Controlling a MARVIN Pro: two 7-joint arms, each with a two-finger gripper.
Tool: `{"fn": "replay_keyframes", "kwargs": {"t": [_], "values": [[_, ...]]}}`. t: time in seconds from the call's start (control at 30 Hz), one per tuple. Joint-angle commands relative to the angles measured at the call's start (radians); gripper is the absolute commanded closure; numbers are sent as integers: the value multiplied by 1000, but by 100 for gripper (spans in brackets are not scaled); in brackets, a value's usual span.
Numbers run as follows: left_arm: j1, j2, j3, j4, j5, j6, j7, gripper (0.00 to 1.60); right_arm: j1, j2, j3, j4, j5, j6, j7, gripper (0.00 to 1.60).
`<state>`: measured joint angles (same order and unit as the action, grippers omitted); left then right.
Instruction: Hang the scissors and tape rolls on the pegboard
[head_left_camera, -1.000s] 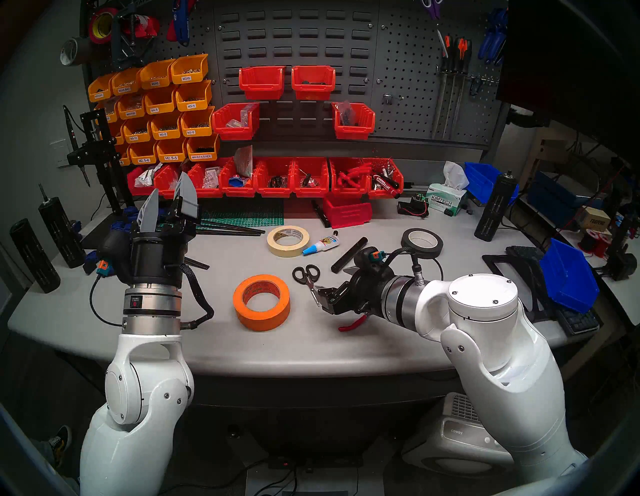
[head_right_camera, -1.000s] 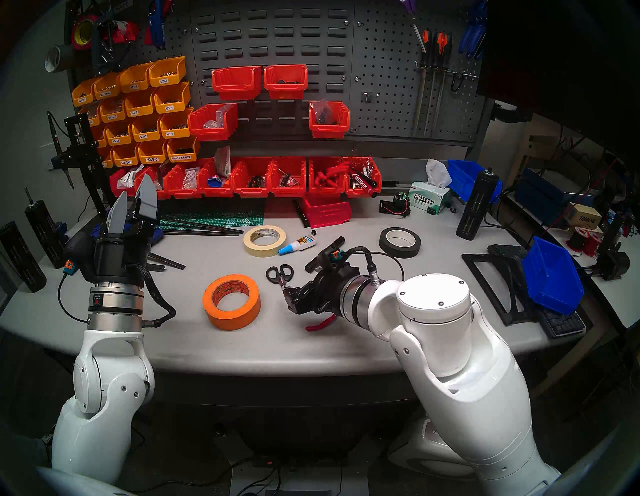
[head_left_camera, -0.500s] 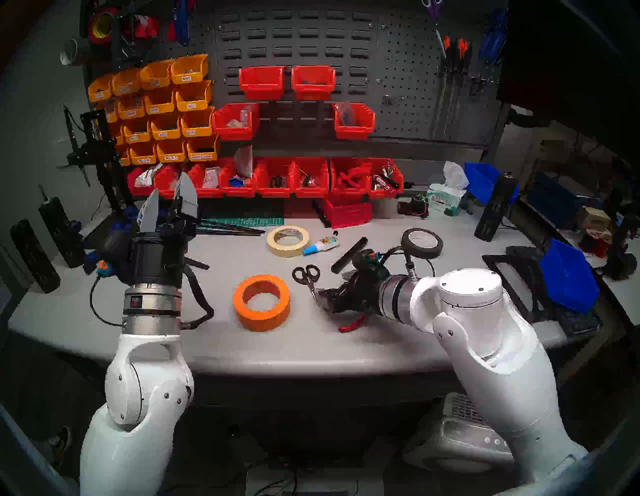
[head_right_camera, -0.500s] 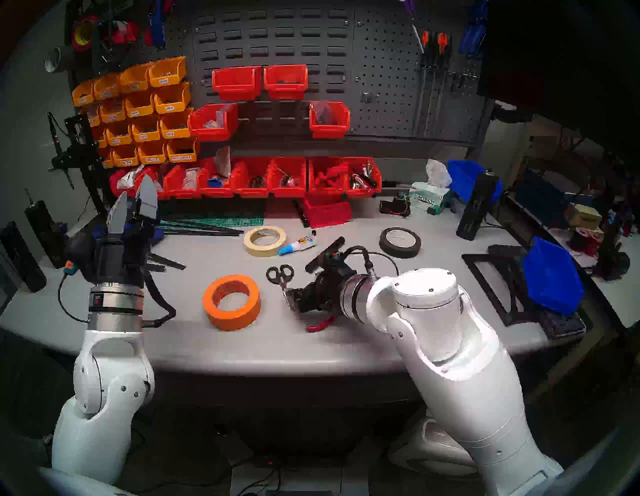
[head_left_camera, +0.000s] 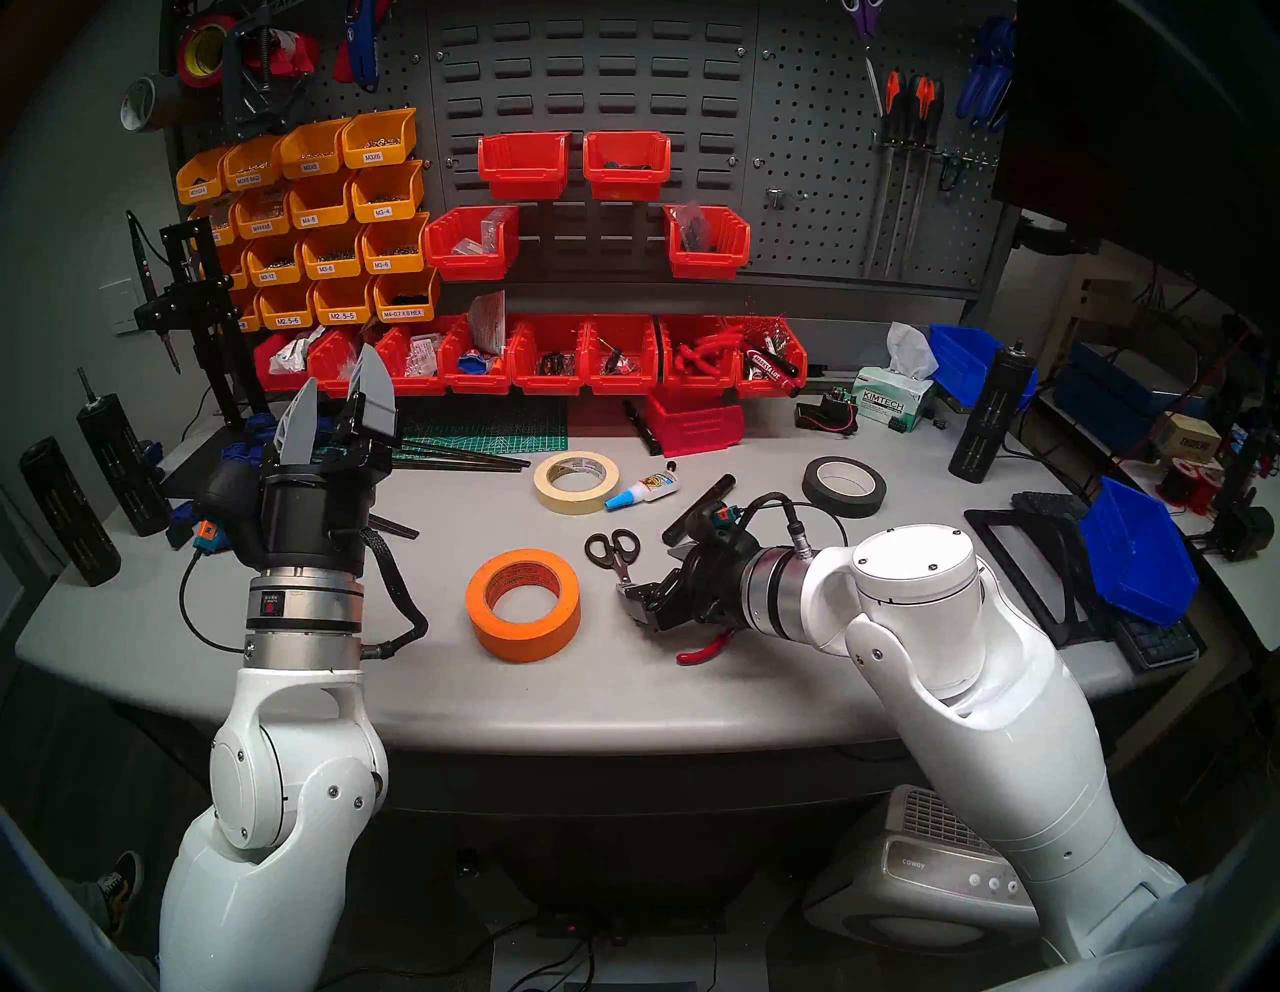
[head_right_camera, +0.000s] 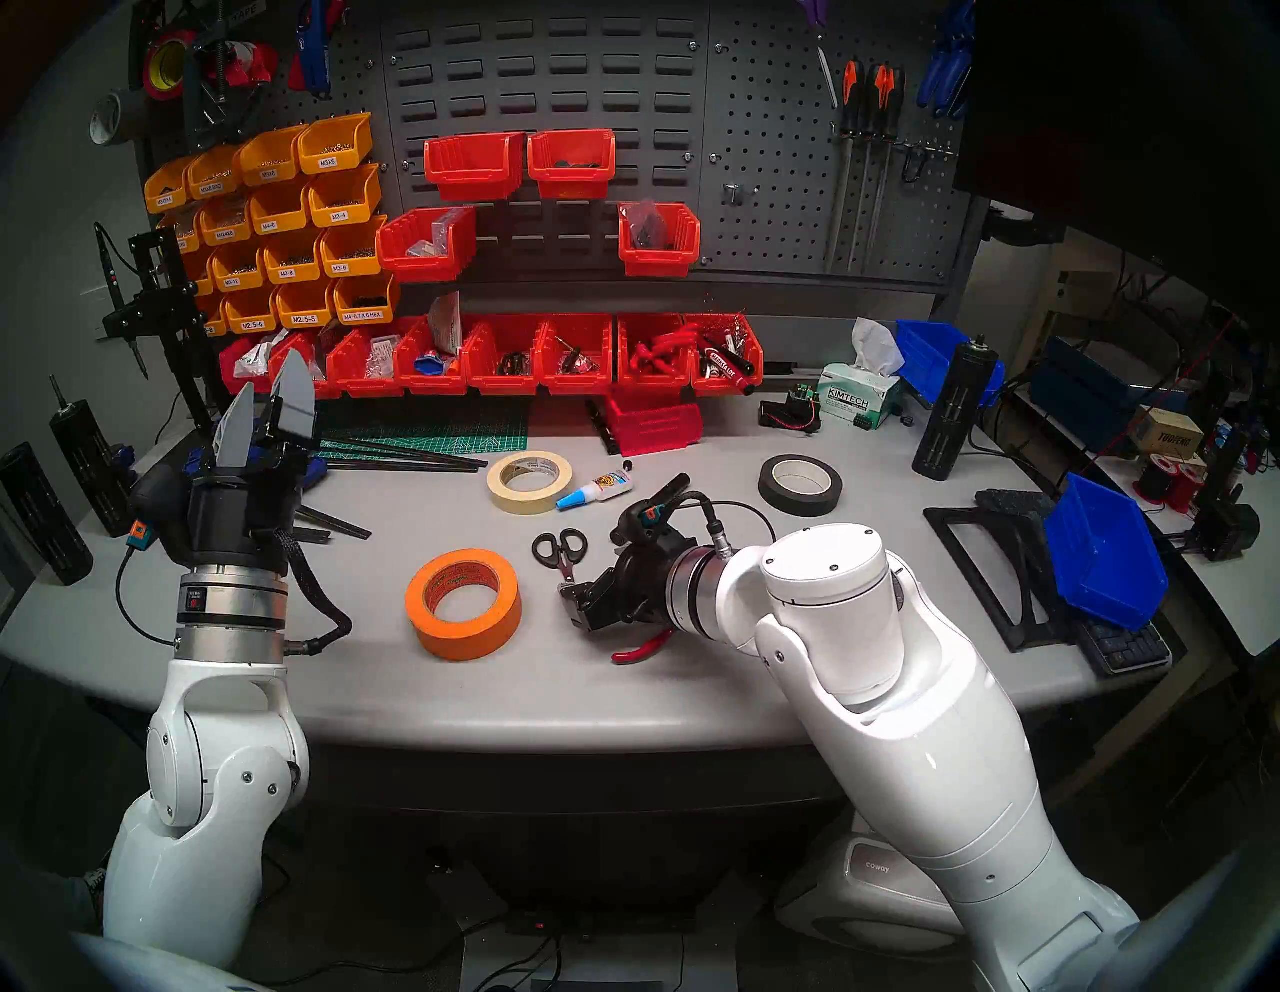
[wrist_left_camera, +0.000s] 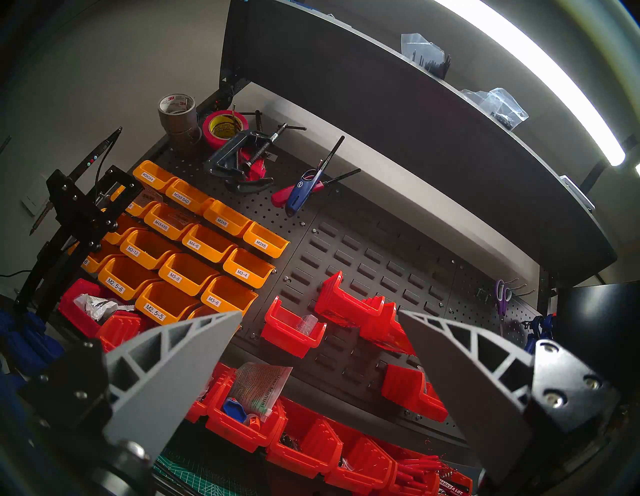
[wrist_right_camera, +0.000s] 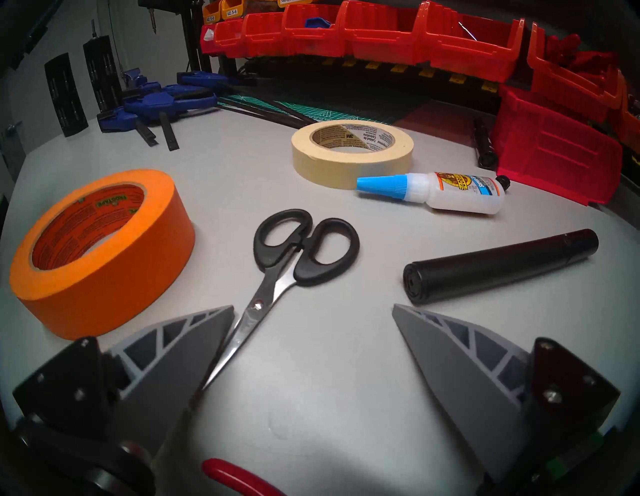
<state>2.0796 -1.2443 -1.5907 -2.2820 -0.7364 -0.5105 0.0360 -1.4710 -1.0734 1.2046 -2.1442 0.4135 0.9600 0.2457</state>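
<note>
The small scissors (wrist_right_camera: 294, 263) with two black plastic loop handles and short silver blades lay flat on the grey worktable (head_left_camera: 429, 693) at the centre of the right wrist view, handles toward the top of the frame and tips pointing to the lower left. The right gripper (wrist_right_camera: 311, 311) hung low over the table with its grey ribbed fingers (wrist_right_camera: 180, 350) spread wide and nothing between them; the blade tips ran just beside the left-hand finger in that view, and contact could not be judged. In the head view this gripper (head_left_camera: 634, 603) sat at mid-frame, right of the scissors' (head_left_camera: 613, 551) blades.

The wide bright orange tape roll (head_left_camera: 523, 604) lay flat left of the scissors, and the thin cream masking tape ring (head_left_camera: 576, 481) lay above it, nearer the red bins (head_left_camera: 554, 360). A white glue bottle with a blue cap (wrist_right_camera: 433, 192) touched the cream ring's right side. A black cylinder (wrist_right_camera: 498, 266) lay at the right of the wrist frame, and a red plier handle (wrist_right_camera: 235, 478) showed at its bottom edge.

The left gripper (head_left_camera: 336, 409) stood raised at the left of the head view, pointing up, its fingers apart and empty. The dark grey perforated metal pegboard (head_left_camera: 817, 138) filled the upper right, with screwdrivers (head_left_camera: 907, 104) hanging on it.
</note>
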Motion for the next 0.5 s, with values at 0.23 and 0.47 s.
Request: {"fn": "replay_keyframes", "kwargs": {"t": [0.23, 0.47], "values": [[-8, -2, -2, -29, -1, -8, -3, 0, 129, 60, -89, 53, -41, 0, 63, 0], [-9, -1, -2, -29, -1, -8, -2, 0, 163, 117, -87, 54, -5, 0, 113, 0]]}}
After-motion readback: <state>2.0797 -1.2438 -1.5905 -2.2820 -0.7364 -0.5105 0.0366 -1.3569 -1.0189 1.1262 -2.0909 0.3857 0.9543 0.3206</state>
